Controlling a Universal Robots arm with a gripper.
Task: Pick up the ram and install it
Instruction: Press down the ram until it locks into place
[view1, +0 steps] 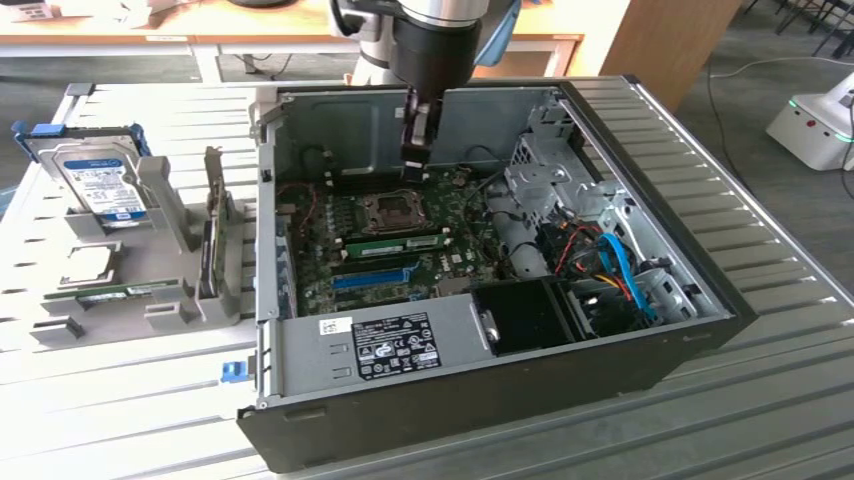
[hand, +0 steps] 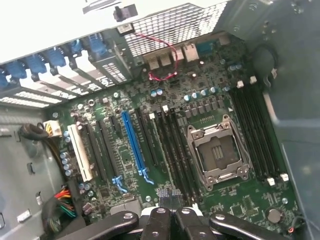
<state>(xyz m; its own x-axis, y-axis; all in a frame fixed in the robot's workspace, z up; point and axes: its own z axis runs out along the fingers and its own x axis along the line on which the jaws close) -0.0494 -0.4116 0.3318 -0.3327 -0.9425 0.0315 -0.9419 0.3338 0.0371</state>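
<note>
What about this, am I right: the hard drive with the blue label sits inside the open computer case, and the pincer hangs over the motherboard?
Not quite. The hard drive stands outside the computer case, in a grey rack on the exterior view's left. The pincer does hang over the motherboard. The exterior view shows all this.

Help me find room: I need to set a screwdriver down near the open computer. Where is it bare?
The slatted table is bare along the computer case's side at the exterior view's right, and in front, below the case. At the exterior view's left it is crowded: the grey rack with the hard drive. Inside the case, the shut gripper hangs over the motherboard.
</note>
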